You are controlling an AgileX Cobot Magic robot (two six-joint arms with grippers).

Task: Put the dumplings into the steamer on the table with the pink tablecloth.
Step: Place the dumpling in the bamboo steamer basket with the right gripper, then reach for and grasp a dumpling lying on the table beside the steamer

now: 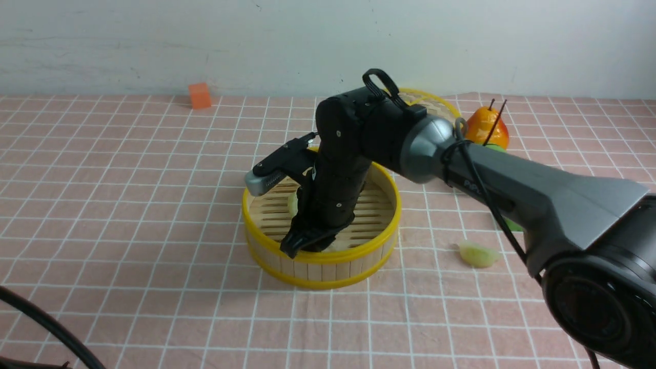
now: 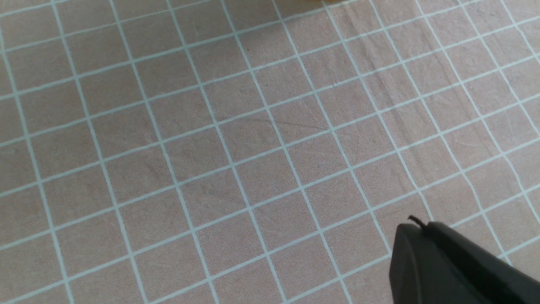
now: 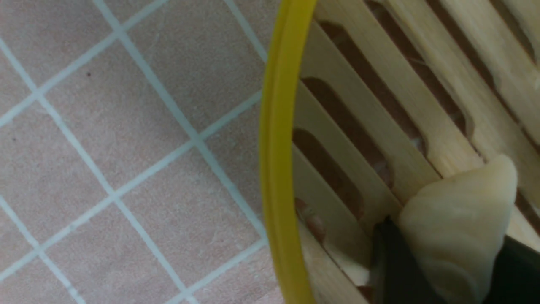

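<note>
Right arm (image 1: 512, 179) nearest, I'm at placing: dumpling (image 3: 464, 211) between right gripper (image 3: 451, 234)'s fingers inside steamer (image 3: 278, 147), pinched or loose I can't tell; left gripper (image 2: 415, 234) pressed together; next, spread fully, lift clear.

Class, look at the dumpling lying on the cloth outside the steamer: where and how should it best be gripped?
Probably across its narrow middle, coming straight down. The dumpling lies flat and is longer than it is wide, so the claw's fingers could close on its two long sides. Nothing stands over it, and the steamer sits apart from it.
</note>
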